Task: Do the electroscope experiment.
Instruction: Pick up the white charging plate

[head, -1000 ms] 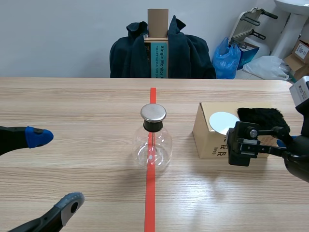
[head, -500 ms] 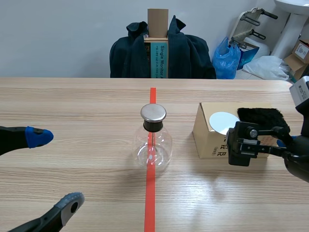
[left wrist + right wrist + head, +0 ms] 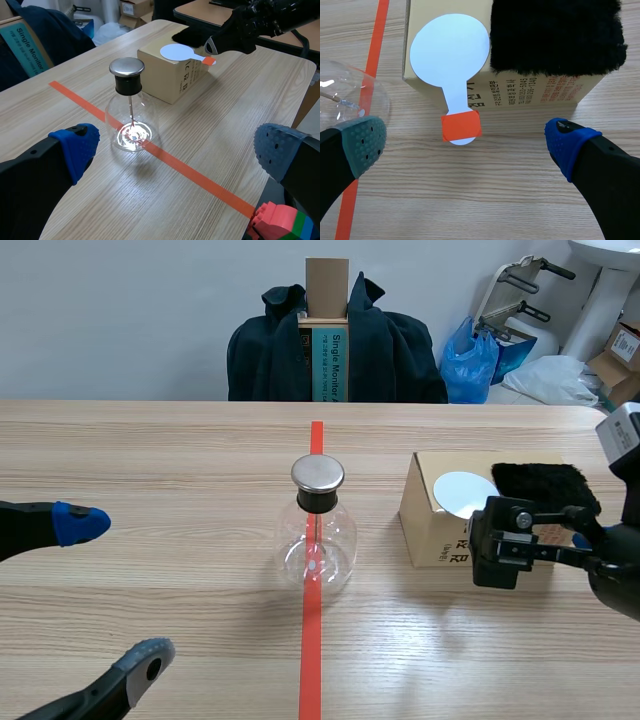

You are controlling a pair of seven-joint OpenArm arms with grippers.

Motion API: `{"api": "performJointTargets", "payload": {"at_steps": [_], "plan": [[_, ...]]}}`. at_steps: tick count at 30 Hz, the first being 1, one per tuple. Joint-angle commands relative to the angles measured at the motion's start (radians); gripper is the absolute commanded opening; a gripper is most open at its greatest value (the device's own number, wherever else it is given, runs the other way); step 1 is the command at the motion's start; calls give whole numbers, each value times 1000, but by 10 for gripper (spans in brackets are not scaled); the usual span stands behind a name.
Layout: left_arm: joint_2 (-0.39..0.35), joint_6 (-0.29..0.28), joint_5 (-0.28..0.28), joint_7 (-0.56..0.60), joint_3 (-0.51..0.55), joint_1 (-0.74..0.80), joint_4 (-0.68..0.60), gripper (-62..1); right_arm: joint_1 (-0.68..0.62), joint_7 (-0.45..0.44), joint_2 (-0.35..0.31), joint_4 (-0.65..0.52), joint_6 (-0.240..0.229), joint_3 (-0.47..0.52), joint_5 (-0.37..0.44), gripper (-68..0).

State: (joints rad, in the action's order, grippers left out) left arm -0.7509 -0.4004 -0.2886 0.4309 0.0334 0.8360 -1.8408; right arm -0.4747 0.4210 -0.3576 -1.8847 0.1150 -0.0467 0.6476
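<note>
The right gripper (image 3: 465, 144) is held with its fingers well apart and nothing is clamped; one grey-green pad (image 3: 364, 142) and one blue pad (image 3: 569, 141) are seen, and the orange tab at the end of the paddle's handle is framed in the gap between them, untouched. The white paddle (image 3: 451, 52) is laid flat on top of a cardboard box (image 3: 530, 90), with its handle overhanging the box edge nearest the gripper; just beside it on the same box a black fur cloth (image 3: 555, 32) is laid. In the scene view this gripper is seen low over the table (image 3: 150, 460), close in front of the box.

The left gripper (image 3: 175, 150) is likewise held wide open and grips nothing; it is kept well apart from everything, near the table's left side.

The glass flask (image 3: 318, 530) is stood upright on the orange tape line (image 3: 312, 660) at the middle of the table, between the two arms and near the box; it is closed by a round metal cap on a black collar, and a thin rod is hung down inside it.

Across the table a chair draped with a dark jacket (image 3: 395, 350) is seen.
</note>
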Motion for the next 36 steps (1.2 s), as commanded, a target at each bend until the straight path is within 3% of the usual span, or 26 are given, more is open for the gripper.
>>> {"api": "performJointTargets", "payload": {"at_steps": [1, 17, 22, 26, 30, 32, 36], "plan": [[8, -2, -6, 14, -7, -5, -6, 14, 9, -14, -14, -4, 0, 14, 3, 4], [8, -2, -6, 14, -7, -6, -6, 14, 9, -15, -14, -4, 0, 14, 3, 4], [8, -2, -6, 13, -7, -6, -6, 14, 12, -56, -31, -4, -21, 16, -126, 4], [8, -2, -6, 13, -7, -6, -6, 14, 6, -158, -33, -5, -113, 13, -393, 4], [8, -2, -6, 13, -7, -6, -6, 14, -42, -325, -34, -5, -120, 13, -808, 4], [8, -2, -6, 13, -7, -6, -6, 14, -76, -411, -34, -4, -102, 13, -1038, 4], [8, -2, -3, 13, -7, -6, -6, 14, -152, -558, -42, -1, 30, 13, -1413, 4]]}}
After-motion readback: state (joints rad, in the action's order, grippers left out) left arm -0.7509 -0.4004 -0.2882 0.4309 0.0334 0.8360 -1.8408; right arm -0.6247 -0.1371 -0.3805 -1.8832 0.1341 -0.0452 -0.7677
